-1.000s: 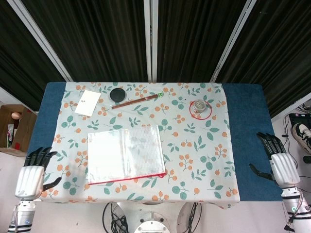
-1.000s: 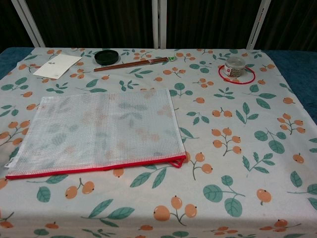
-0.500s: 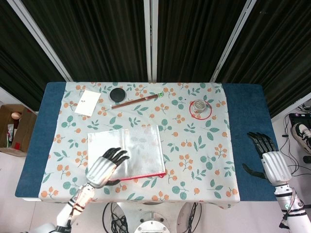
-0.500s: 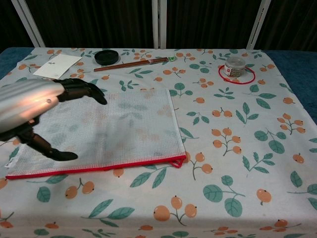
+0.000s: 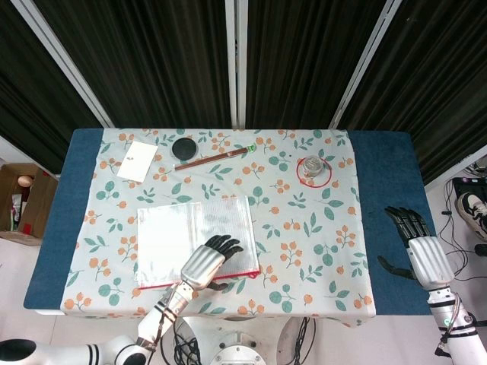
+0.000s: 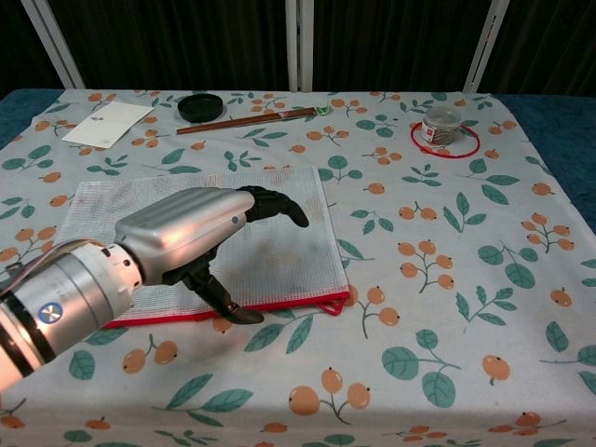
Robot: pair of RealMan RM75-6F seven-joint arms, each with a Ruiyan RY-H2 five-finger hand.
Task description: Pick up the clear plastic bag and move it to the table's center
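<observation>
You are working on a bench [image 5: 380,190] where the clear plastic bag [image 5: 183,232] is lying flat, left of center, long axis running left-right, red edge toward you. It is probably light, limp and slippery; take the near-right corner. Your left hand [image 6: 200,233] is hovering there, fingers apart, holding nothing.
</observation>
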